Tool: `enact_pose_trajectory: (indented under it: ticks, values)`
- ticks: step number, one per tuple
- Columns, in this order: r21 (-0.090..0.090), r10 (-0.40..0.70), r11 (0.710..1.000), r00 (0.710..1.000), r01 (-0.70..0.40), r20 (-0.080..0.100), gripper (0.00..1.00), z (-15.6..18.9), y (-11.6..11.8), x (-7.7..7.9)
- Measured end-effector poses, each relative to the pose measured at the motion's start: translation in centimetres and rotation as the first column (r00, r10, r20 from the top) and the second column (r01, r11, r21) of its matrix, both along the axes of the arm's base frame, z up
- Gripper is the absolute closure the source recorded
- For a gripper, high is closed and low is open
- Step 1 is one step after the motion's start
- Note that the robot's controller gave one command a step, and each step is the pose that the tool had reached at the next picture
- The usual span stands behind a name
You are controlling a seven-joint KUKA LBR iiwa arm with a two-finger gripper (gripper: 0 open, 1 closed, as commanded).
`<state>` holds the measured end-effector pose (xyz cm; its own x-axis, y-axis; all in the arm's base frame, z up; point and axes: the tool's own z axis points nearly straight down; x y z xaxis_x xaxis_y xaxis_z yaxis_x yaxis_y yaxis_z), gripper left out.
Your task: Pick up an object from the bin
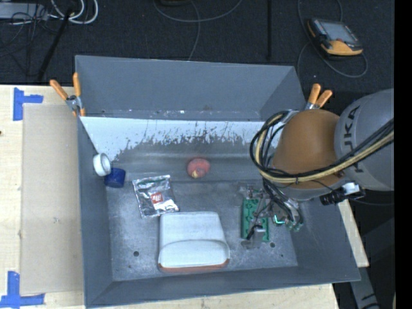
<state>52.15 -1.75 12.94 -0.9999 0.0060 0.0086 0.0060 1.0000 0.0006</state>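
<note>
Green board-like piece [250,216]: a green circuit board with wires, part of my own hand, held over the near right of the bin [193,95] floor, lengthwise from far to near.
Hand [278,219]: low over the bin floor, with the green piece at its left, below the arm's rounded orange cover; I cannot tell whether it is apart or together.
Neighbours: a white rectangular block [193,238] lies just left of the green piece; a crumpled foil packet [153,195] and a small red ball [198,167] sit farther left and far; a blue and white cap-like thing [106,170] rests by the left wall.
Risk, crowding: a sideways move could bring the hand against the white block.
Risk, off-centre hold: caught at one edge, an object would probably tilt and slip out on the lift.
</note>
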Motion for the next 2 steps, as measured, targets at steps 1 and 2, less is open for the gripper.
enact_pose_trajectory:
  ticks: [1, 2]
  values:
    - [-0.001, 0.271, 0.963, 0.963, -0.271, 0.007, 0.0, -4.86, -4.32, 3.61]
    - [0.002, 0.27, 0.963, 0.963, -0.27, 0.01, 1.0, -4.71, -4.14, 3.69]
